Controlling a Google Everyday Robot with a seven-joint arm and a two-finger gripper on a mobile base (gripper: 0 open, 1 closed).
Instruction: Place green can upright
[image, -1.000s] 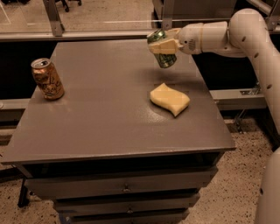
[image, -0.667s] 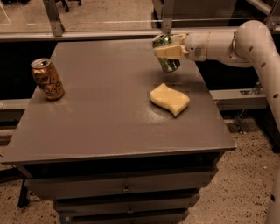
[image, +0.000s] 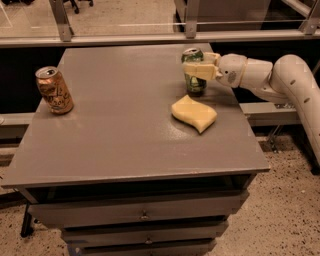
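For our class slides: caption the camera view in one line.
Gripper holds the green can upright behind a yellow sponge; orange can stands left on the table.

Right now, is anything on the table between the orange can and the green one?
No. In the camera view only bare table separates the orange can from the green can, which the gripper clasps; the yellow sponge lies off that line.

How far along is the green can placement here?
Done: the green can stands upright, top up, base at or just above the table, behind the yellow sponge. In hand: the gripper is closed around its middle. Left: let go and pull the arm away.
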